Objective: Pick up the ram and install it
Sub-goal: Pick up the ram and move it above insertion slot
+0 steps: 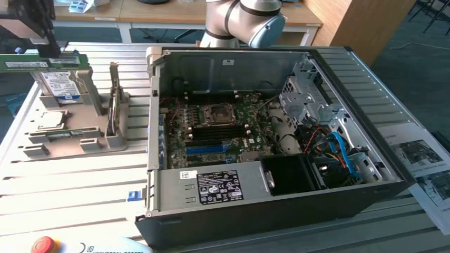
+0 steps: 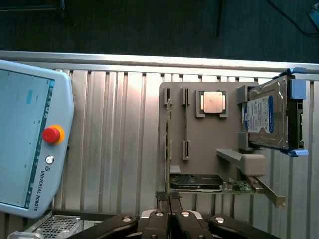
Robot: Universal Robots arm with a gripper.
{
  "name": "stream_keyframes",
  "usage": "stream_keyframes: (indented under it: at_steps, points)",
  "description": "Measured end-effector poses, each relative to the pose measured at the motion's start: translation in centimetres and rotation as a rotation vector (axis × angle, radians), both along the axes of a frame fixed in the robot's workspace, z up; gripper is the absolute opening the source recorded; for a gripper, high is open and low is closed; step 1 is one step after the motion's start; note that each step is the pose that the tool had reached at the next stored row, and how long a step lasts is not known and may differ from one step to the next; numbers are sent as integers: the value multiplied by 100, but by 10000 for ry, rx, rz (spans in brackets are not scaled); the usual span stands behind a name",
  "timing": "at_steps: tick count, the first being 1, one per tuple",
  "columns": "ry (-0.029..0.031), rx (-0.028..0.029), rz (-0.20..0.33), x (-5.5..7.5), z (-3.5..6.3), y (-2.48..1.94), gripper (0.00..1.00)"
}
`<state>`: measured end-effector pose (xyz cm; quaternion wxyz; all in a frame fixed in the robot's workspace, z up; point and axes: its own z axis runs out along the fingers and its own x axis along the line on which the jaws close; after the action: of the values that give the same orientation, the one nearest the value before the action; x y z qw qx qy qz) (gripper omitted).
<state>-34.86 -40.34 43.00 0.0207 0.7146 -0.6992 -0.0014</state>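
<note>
The ram (image 1: 46, 62), a long, thin green circuit-board stick with a white label, hangs level in the black two-finger gripper (image 1: 50, 54). It is above the grey plastic parts holder (image 1: 84, 143) and well apart from the open black computer case (image 1: 281, 216). In the wrist view the fingertips (image 2: 162, 196) pinch narrowly on the stick's edge. I judge the hold slight, because a thin board pinched at one spot may pivot or slip. A tilted stick would meet the slots of the green motherboard (image 1: 246, 113) askew and jam, or strike the case wall.
</note>
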Motion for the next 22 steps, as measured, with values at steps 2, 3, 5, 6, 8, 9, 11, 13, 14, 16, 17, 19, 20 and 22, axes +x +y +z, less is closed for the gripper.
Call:
stream_keyframes:
  at_steps: [2,3,5,6,8,9,11,13,14,16,17,19,20,22]
  points:
    - [8,0,1,59,0,-1,11]
    - [13,0,1,90,0,-1,11]
    - [24,0,1,156,0,-1,11]
    - [29,0,1,188,0,-1,11]
    - [37,0,1,249,0,-2,11]
    - [41,0,2,277,0,-2,11]
    - [47,1,3,336,-1,-3,11]
    - [57,0,2,395,0,-3,11]
    - [62,-1,1,424,0,-3,11]
    - [69,0,2,484,0,-3,11]
    - [74,0,2,517,0,-4,11]
    - [82,0,3,579,0,-5,11]
    - [87,0,4,611,0,-5,11]
    - [96,0,3,677,0,-6,11]
